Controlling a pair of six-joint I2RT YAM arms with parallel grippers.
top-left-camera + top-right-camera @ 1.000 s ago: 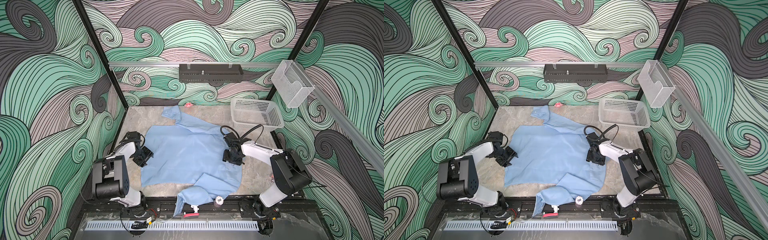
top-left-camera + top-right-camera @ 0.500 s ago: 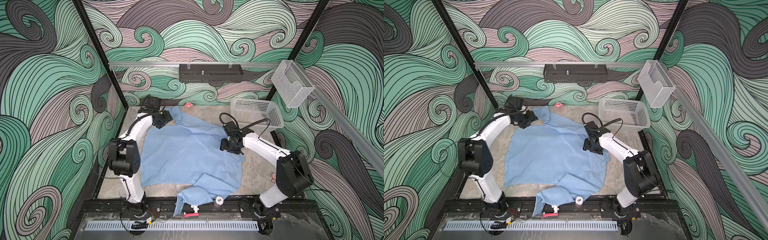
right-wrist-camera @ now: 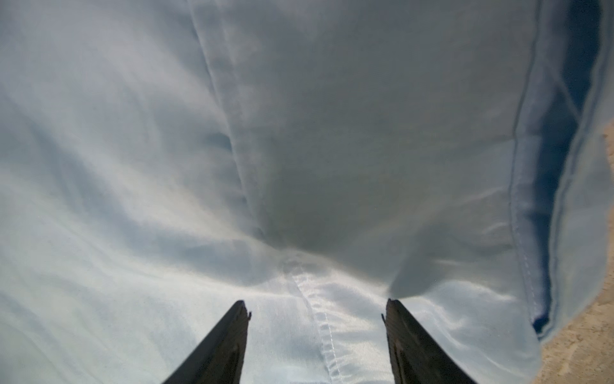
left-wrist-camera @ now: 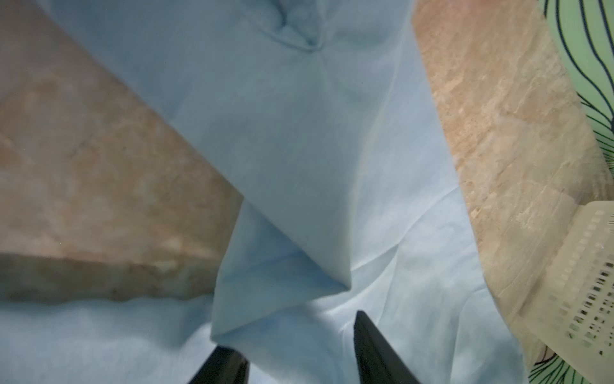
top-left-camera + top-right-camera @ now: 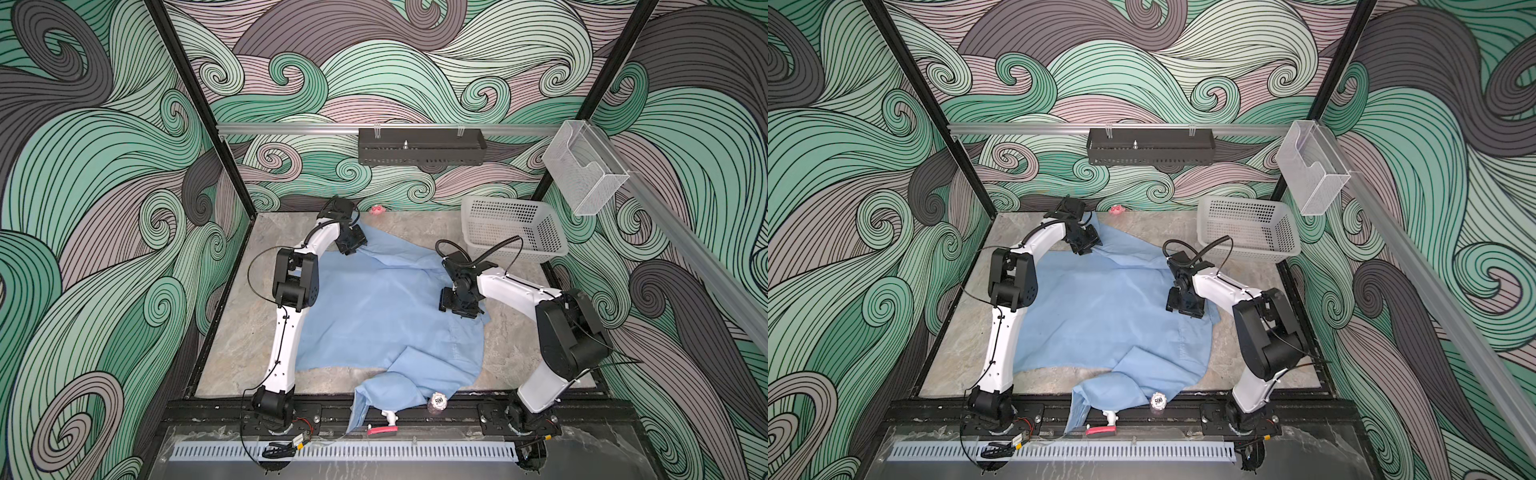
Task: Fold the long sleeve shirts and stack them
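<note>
One light blue long sleeve shirt [image 5: 374, 316] [image 5: 1100, 316] lies spread over the marble table, with a bunched sleeve [image 5: 374, 395] draped over the front edge. My left gripper [image 5: 351, 245] [image 5: 1084, 243] reaches to the shirt's far left corner. In the left wrist view it [image 4: 295, 337] is open, and a folded flap of the shirt [image 4: 299, 133] points in between the fingers. My right gripper [image 5: 457, 307] [image 5: 1185, 307] is low over the shirt's right side. In the right wrist view it [image 3: 317, 303] is open, straddling a stitched seam of the cloth [image 3: 133, 166].
A white perforated basket [image 5: 511, 232] stands at the far right corner. A small pink thing [image 5: 377, 209] lies by the back wall. A round chip [image 5: 438, 401] and a red-and-white item [image 5: 384, 428] sit at the front rail. A black tray [image 5: 419, 145] hangs on the back wall.
My left arm has swung from the shirt's left edge at mid-table out to its far left corner, and its jaws have narrowed. The right gripper has barely shifted on the shirt's right side.
</note>
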